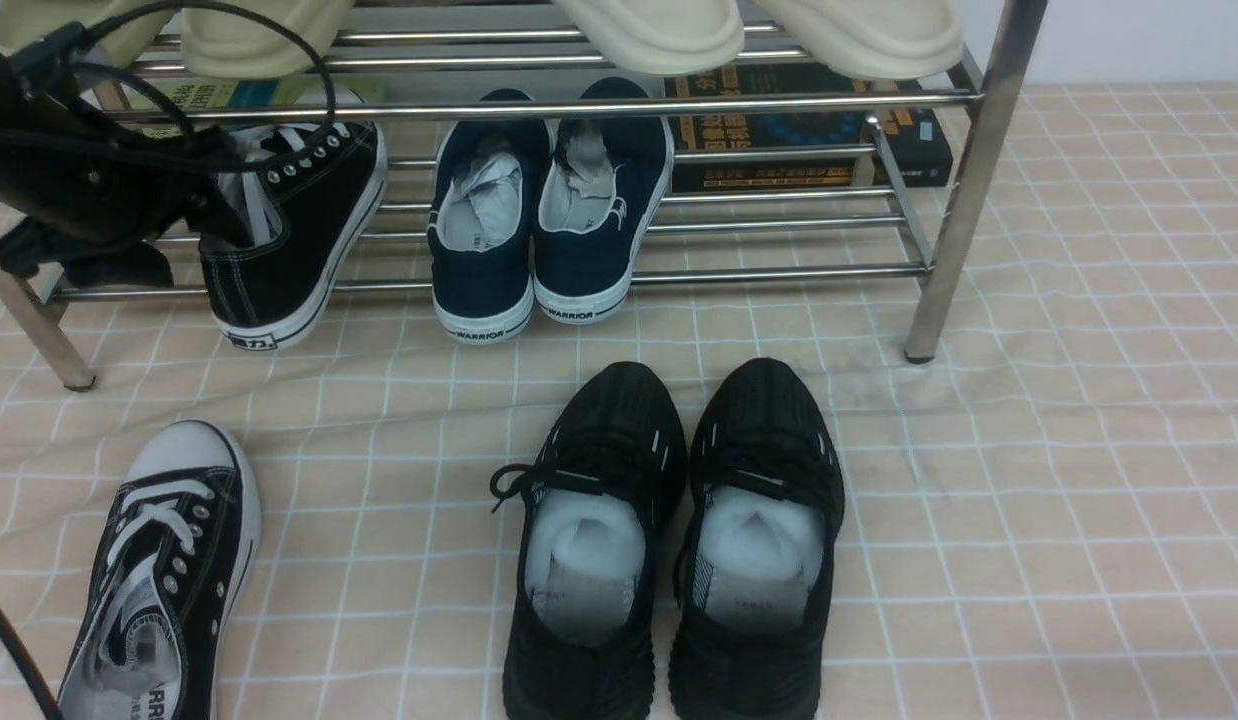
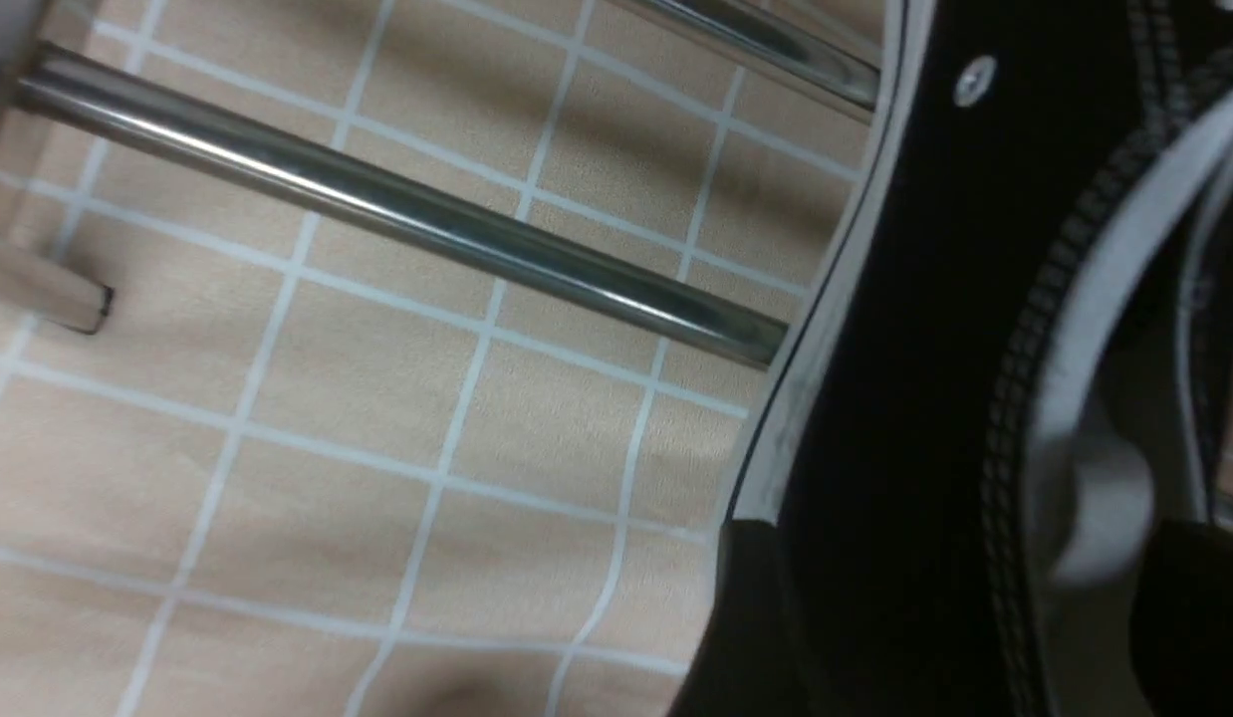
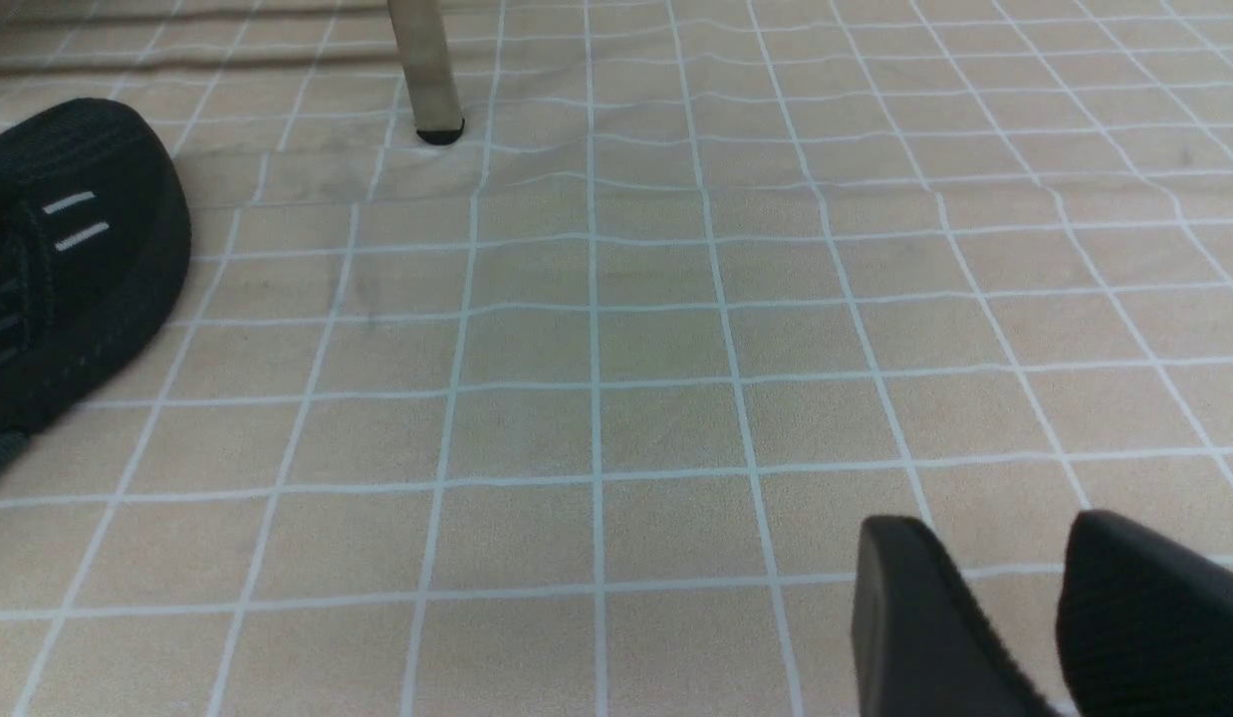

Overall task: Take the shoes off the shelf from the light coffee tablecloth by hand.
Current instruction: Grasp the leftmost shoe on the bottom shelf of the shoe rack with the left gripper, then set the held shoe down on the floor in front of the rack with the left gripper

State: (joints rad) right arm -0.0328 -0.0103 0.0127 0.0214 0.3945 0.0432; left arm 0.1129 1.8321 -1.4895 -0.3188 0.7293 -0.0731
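two sneakers (image 1: 294,230), two slip-ons (image 1: 479,270), two runners (image 1: 599,450), one shelf (image 1: 964,200)

**Room on the right, crowding on the left**

The cloth (image 1: 1059,520) right of the runners (image 1: 669,540) lies bare up to the shelf (image 1: 964,200) leg. Slippers (image 1: 659,30) overhang the upper rods. On the lower tier the sneaker (image 1: 289,240) has only a narrow gap to the navy pair (image 1: 539,220), and the left arm (image 1: 69,170) fills its other side. A book (image 1: 809,130) lies back right, the rods before it free. A second sneaker (image 1: 159,580) lies front-left on the cloth.
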